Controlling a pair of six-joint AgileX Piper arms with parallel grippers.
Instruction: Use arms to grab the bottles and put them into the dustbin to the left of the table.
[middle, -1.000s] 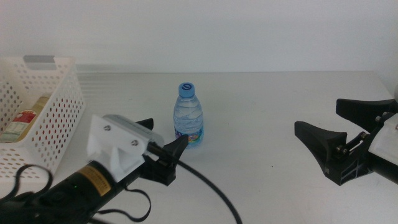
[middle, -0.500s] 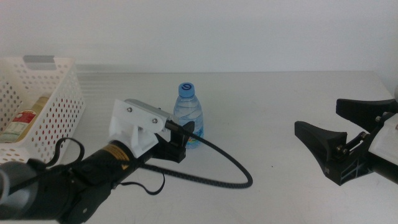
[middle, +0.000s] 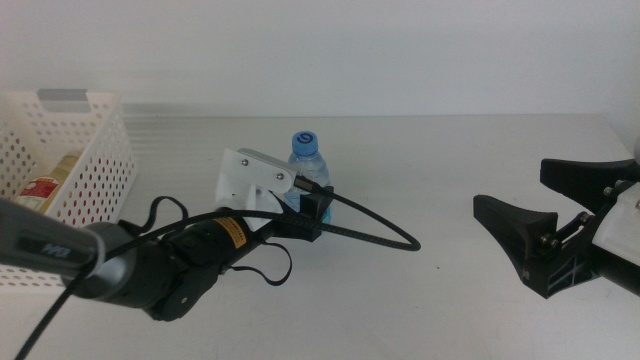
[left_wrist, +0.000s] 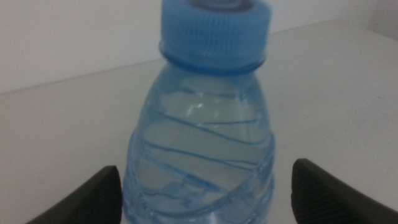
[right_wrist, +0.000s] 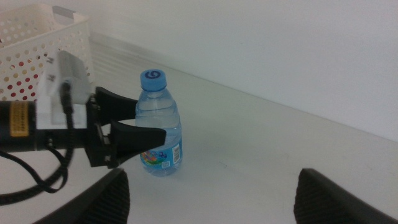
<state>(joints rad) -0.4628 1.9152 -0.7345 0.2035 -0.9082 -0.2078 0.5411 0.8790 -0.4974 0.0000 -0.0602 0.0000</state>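
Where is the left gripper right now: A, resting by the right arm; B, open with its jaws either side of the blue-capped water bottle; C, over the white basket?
B: the left gripper is open, its jaws flanking the standing water bottle.

The left tool (right_wrist: 140, 132) reaches mid-table with jaws spread; the right tool (middle: 540, 215) waits wide-jawed at the right.

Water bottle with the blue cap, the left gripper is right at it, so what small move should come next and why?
Probably close the left gripper. Its open jaws already sit on either side of the upright water bottle, with gaps showing on both sides in the left wrist view. The right gripper waits open at the table's right.
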